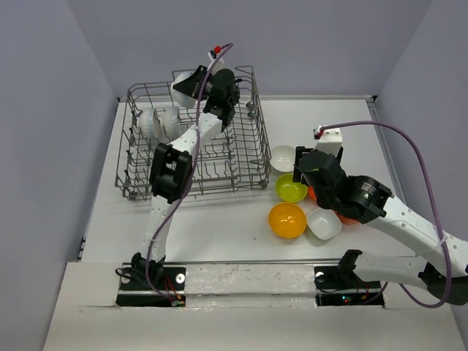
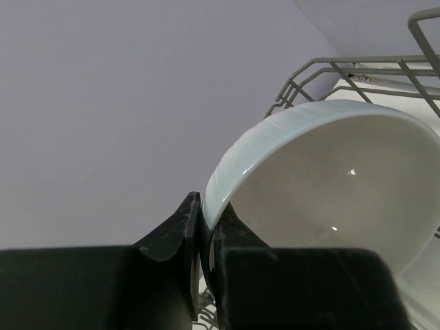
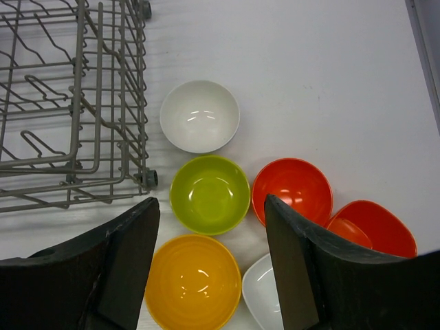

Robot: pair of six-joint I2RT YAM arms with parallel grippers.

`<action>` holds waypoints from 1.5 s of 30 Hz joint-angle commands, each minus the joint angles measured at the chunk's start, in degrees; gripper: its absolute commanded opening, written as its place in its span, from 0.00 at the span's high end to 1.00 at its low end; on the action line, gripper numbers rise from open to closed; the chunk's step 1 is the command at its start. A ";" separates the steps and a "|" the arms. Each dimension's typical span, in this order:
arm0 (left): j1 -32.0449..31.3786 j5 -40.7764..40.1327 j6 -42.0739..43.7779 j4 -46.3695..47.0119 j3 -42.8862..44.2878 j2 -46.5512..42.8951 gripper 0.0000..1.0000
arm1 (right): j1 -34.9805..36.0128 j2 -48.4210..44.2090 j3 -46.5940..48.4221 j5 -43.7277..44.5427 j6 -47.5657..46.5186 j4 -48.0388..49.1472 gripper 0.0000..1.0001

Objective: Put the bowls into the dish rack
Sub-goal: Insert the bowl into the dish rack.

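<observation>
Hanging above the far edge of the dish rack (image 1: 130,150), a white bowl (image 2: 330,179) is being held tipped on its side, its hollow facing the left wrist camera. The left gripper (image 2: 206,220) is pinching that bowl's rim, its two black fingers (image 2: 172,234) pressing nearly together with only the thin wall between them. Inside the rack, toward its far left corner, two more white bowls (image 1: 170,118) are resting among the tines. The rack itself is sitting on the left half of the white table (image 1: 219,219).

Right of the rack, six bowls are lying mouth-up in a close cluster on the table. A round white bowl (image 3: 200,115) is lying farthest from the arm bases, with a lime green bowl (image 3: 210,194) just beside it and an orange-yellow bowl (image 3: 192,282) nearer the bases. A squarish white bowl (image 3: 261,295) is sitting next to the orange-yellow one, and two red-orange bowls (image 3: 292,189) are lying side by side at the cluster's right.

The right gripper (image 3: 210,203) is hovering over the lime green bowl, its fingers standing wide apart and gripping nothing. A purple cable (image 1: 417,146) is looping off the right wrist.
</observation>
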 commanded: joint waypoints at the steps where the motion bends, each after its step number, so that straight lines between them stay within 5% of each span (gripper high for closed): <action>1: -0.75 -7.57 24.28 31.95 -0.21 1.54 1.00 | -0.18 -1.30 -1.24 -0.69 0.57 1.72 0.32; 2: -0.75 -8.27 34.34 42.54 1.28 3.99 1.00 | -0.18 -1.47 -1.42 -1.12 0.57 1.81 0.32; 14: -0.58 -9.60 38.66 50.29 -1.79 6.03 1.00 | -0.18 -2.97 -2.47 -1.92 0.13 1.55 0.32; 45: 0.39 -8.90 34.18 43.00 3.31 11.13 1.00 | -0.18 -4.99 -3.88 -1.74 0.75 0.41 0.32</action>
